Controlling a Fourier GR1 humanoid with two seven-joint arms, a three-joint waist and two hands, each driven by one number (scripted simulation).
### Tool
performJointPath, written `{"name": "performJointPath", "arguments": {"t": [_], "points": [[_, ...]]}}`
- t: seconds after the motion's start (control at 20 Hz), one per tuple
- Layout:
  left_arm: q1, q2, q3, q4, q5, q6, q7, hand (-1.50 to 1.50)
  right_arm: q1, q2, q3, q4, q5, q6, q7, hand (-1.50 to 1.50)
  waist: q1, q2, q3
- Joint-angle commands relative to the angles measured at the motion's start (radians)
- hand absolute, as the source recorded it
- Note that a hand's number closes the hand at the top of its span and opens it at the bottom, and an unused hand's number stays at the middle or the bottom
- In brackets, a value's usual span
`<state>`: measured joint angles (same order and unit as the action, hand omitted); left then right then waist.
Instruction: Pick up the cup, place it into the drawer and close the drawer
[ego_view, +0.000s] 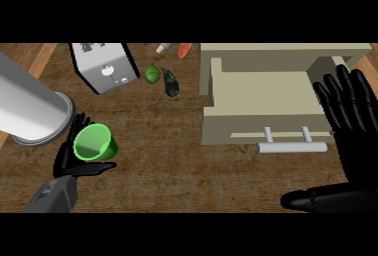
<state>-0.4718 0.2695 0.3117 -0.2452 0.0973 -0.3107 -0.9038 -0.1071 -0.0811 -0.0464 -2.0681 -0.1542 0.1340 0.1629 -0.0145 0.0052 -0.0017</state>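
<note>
The widest open stretch of the wooden surface (196, 175) lies in the middle, between the two hands and in front of the drawer (258, 95). The drawer is pulled out at the right, with its beige inside bare and its pale bar handle (291, 146) facing the near edge. The left hand (70, 162) sits near the lower left open around the green cup (94, 142). Its fingers run up behind the cup and its thumb is tucked under, so the cup is between them but not yet gripped, tilted with its mouth showing. It is well apart from the drawer. Just beside the cup, a big grey cylinder (29, 110) crowds the left edge and is cut off there. The right hand (358, 165) rests spread open at the right edge, fingers straight, overlapping the drawer's right side and holding nothing. Further back stand a grey metal box (105, 67), a lime (151, 74) and a dark green vegetable (171, 83). An orange piece (184, 50) at the top is cut off, and I can't tell what it is.
</note>
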Motion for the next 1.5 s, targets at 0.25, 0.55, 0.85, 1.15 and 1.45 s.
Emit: {"name": "performJointPath", "arguments": {"t": [0.25, 0.55, 0.85, 1.15, 1.45], "points": [[0.015, 0.015, -0.003, 0.018, 0.02, -0.227, -0.056, -1.5, 0.013, -0.004, 0.015, -0.073, 0.005, -0.017, 0.067, -1.5, -0.006, 0.001, -0.001], [-0.028, -0.008, 0.001, -0.028, 0.047, -0.269, -0.044, 1.5, 0.026, 0.016, 0.037, -0.069, 0.029, -0.027, 0.05, -1.5, -0.007, 0.0, -0.001], [0.024, -0.072, -0.025, -0.068, 0.009, -0.119, -0.187, 1.5, 0.008, 0.012, 0.014, -0.034, 0.004, -0.015, 0.024, -1.5, -0.004, 0.0, -0.001], [0.041, -0.087, -0.006, -0.137, 0.039, -0.038, -0.188, 1.5, -0.001, 0.008, 0.025, -0.084, 0.016, -0.033, 0.076, -1.5, 0.009, -0.005, 0.001], [0.113, -0.171, -0.014, -0.338, 0.085, 0.032, -0.154, 1.5, 0.048, 0.013, -0.009, -0.004, 0.014, -0.002, -0.037, -1.5, 0.026, -0.01, 0.003]]}}
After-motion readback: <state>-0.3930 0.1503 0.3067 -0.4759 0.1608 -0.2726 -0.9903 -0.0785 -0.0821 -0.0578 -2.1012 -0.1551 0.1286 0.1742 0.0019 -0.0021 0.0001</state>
